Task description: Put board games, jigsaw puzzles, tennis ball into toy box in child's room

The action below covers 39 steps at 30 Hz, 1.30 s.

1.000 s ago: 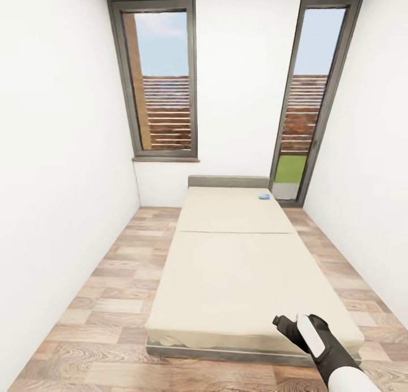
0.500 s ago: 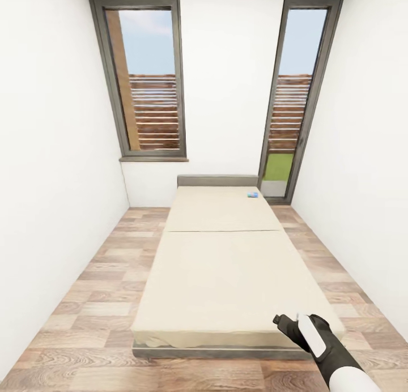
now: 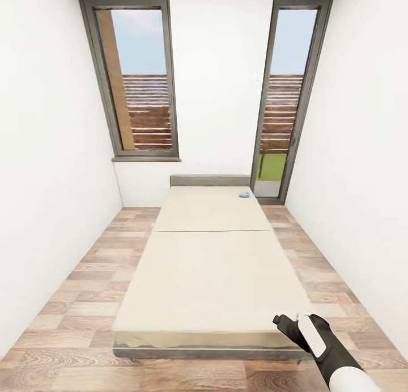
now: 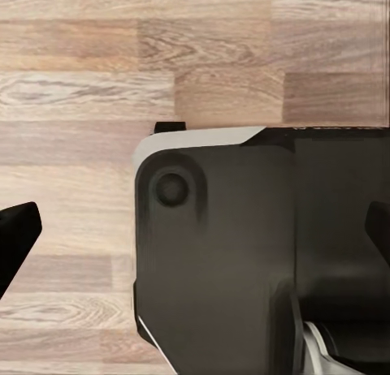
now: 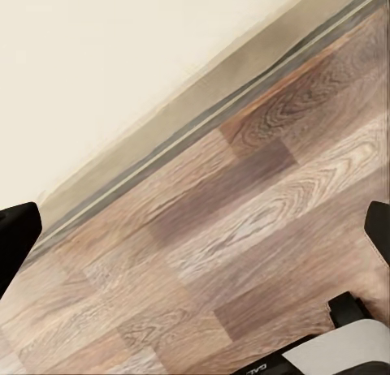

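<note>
The bed (image 3: 209, 267) with its beige mattress runs lengthwise away from me in the child's room. One light blue board game (image 3: 244, 194) lies on its far right corner by the grey headboard. My right gripper (image 3: 279, 321) hangs over the bed's near right corner. In the right wrist view it (image 5: 195, 229) is open and empty above the bed's edge and the wood floor. My left gripper (image 4: 195, 233) is open too, with nothing in it, above my dark base. The table, toy box, jigsaw puzzles and tennis ball are out of view.
White walls close in on both sides, leaving a strip of wood floor (image 3: 79, 284) left of the bed and a narrower one (image 3: 328, 273) on the right. A tall window (image 3: 136, 80) and a glass door (image 3: 283, 97) stand in the far wall.
The whole view has shifted, so the bed and windows sit further left in the picture. My right arm keeps the same pose. The board game has not moved on the bed.
</note>
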Tool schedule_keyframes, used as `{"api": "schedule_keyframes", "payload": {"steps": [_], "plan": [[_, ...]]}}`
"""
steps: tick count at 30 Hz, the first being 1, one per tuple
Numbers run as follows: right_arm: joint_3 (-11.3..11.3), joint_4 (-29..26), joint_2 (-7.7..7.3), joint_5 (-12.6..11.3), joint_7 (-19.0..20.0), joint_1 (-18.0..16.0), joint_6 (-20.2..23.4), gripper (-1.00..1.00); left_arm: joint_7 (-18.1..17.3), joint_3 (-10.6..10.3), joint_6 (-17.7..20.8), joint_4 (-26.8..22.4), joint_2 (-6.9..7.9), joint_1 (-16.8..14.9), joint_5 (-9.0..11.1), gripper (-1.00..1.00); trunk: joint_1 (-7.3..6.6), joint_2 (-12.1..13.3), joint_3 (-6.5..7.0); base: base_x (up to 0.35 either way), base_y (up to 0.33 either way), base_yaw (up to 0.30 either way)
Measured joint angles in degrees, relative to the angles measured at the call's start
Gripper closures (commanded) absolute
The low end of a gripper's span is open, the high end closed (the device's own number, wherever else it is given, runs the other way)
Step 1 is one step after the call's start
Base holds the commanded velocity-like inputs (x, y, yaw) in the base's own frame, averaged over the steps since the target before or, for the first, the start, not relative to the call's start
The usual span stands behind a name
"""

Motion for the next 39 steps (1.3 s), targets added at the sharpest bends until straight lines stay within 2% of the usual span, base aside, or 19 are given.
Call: {"api": "schedule_keyframes", "payload": {"steps": [10,29,39], "plan": [[0.03,-0.01,-0.02,0.00,-0.03,0.00,0.14,-1.00,0.01,0.03,-1.29,-0.08,-0.16,0.00,0.00,-1.00,-0.02,0.00,0.00,0.064,-0.294,0.000],[0.03,0.00,0.01,-0.01,-0.03,0.00,0.15,-1.00,-0.01,0.04,-1.68,-0.08,-0.10,0.00,0.00,-1.00,-0.02,0.00,0.00,0.221,-0.207,0.000],[0.03,0.07,-0.04,-0.01,0.01,0.00,0.33,-1.00,-0.01,-0.04,-1.69,-0.09,-0.18,0.00,0.00,-1.00,0.00,0.01,-0.19,0.058,-0.190,0.042]]}}
